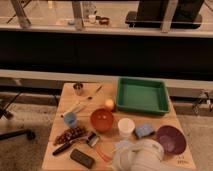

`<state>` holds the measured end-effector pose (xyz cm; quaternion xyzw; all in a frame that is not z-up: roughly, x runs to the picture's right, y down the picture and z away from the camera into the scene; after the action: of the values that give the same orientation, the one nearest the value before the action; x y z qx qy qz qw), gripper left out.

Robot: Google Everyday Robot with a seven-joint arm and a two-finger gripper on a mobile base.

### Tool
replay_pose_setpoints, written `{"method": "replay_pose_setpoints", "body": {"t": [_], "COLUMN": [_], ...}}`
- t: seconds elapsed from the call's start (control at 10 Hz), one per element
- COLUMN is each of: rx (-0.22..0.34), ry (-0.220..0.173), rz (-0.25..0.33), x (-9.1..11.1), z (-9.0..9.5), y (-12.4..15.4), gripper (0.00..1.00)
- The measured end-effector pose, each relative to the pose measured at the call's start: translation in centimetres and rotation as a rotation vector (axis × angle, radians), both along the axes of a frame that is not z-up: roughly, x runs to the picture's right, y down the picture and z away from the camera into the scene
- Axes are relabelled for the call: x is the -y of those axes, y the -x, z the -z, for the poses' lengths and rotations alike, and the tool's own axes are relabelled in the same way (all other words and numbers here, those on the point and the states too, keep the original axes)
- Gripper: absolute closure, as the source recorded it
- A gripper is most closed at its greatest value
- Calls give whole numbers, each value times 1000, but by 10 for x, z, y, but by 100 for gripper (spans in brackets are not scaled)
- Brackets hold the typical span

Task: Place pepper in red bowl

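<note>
The pepper is a slim orange-red piece held in my gripper above the table's front part, just in front of the red bowl. The red bowl stands upright mid-table and looks empty. My white arm comes in from the bottom edge, right of the pepper. My gripper is at the arm's left end, low over the table, closed on the pepper's right side and in front of the white cup. The arm hides part of it.
A green tray stands at the back right and a dark purple bowl at the front right. A blue sponge, a yellow-orange fruit, a blue cup, a metal cup, grapes and a black block surround the bowl.
</note>
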<state>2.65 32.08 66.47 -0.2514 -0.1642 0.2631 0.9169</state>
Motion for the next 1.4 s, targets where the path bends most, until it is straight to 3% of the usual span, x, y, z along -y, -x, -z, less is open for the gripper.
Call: {"method": "replay_pose_setpoints", "body": {"t": [0.4, 0.9, 1.4], "rx": [12, 12, 4], "ry": [-26, -86, -103], "rz": [27, 73, 81], "x": [12, 44, 72], "z": [17, 42, 29], "y": [11, 34, 45], "gripper": [100, 100, 100]}}
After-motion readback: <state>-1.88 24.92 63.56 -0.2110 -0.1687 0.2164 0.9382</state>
